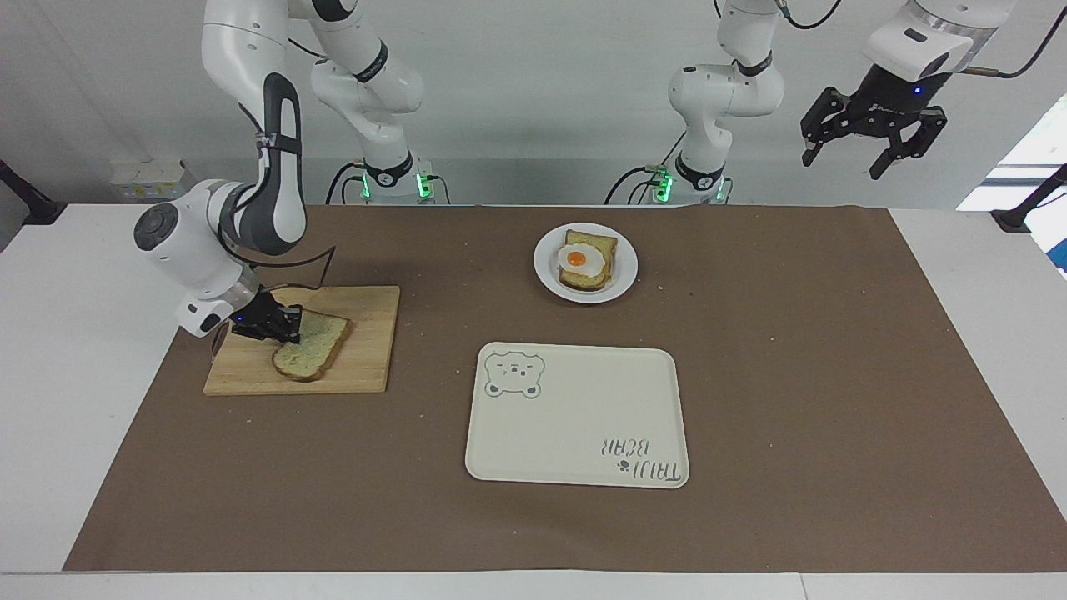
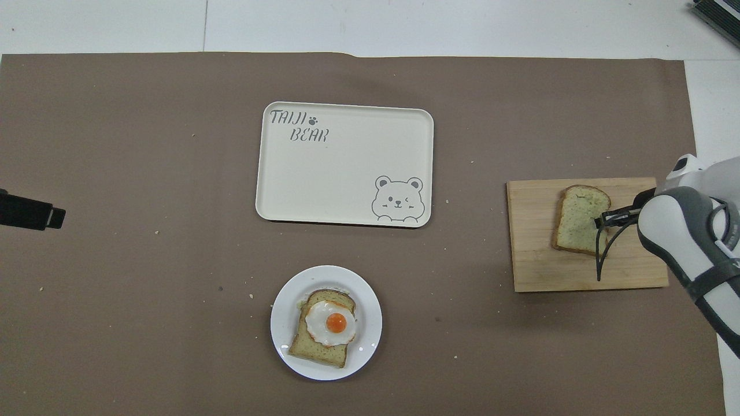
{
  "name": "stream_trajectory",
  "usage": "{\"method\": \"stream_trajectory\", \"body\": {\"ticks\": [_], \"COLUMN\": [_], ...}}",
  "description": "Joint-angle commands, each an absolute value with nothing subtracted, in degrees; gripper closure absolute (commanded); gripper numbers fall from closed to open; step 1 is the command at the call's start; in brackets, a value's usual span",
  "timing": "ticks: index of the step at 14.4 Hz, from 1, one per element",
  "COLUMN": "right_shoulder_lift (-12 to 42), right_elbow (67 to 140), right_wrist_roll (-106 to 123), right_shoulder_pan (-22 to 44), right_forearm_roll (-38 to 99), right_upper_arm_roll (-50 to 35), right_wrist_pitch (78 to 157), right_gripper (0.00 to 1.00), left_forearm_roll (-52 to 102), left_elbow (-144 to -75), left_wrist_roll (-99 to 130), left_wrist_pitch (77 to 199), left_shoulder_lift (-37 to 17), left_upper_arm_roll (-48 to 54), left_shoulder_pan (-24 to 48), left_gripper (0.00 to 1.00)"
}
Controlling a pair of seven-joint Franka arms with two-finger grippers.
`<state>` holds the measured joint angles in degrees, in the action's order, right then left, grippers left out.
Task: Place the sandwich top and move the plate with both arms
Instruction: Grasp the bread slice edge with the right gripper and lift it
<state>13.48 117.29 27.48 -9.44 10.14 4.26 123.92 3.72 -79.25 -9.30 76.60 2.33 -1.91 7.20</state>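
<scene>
**Right gripper clamped on bread slice at cutting board**

While the overhead view showed only a dark tip of the left gripper (image 2: 32, 211) at its edge, the facing view showed the left gripper (image 1: 871, 137) raised high off the left arm's end of the bench (image 1: 959, 275), fingers spread apart, that arm waiting. The right gripper (image 1: 279, 323) sat low at the cutting board (image 1: 367, 350), its fingers closed on the sandwich top (image 1: 315, 350) at the slice's edge nearer the right arm's end. That slice lay on the board, pale greenish-yellow with a brown crust, rounded at one end. From the board, the plate (image 1: 627, 265) stood toward the left arm's end and nearer the robots, carrying toast with a fried egg (image 1: 581, 260). One tray (image 1: 575, 417) lay farther from the robots than the plate. Counted: two bread slices, one plate, one tray, one board.
</scene>
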Motion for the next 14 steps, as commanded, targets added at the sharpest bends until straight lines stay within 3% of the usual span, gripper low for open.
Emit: {"method": "stream_trajectory", "body": {"ticks": [1,8,14], "right_shoulder_lift": [13.10,12.04,8.80], "right_elbow": [114.35,108.46,108.37], "right_wrist_roll": [27.25,27.25,27.25], "right_shoulder_pan": [-10.11,-9.40,-7.82], "right_forearm_roll": [10.81,10.72,10.81], "right_upper_arm_roll": [3.96,3.78,3.25], "right_wrist_pitch": [119.98,109.96,103.63], "right_gripper": [1.00,1.00,1.00], "left_forearm_roll": [4.13,4.13,4.13], "left_elbow": [-81.04,-81.04,-81.04], "left_wrist_roll": [-8.53,-8.53,-8.53], "left_wrist_pitch": [76.99,76.90,76.90], "left_shoulder_lift": [3.78,3.78,3.78], "left_upper_arm_roll": [-2.46,-2.46,-2.46], "left_shoulder_pan": [8.09,8.09,8.09], "left_gripper": [0.00,0.00,0.00]}}
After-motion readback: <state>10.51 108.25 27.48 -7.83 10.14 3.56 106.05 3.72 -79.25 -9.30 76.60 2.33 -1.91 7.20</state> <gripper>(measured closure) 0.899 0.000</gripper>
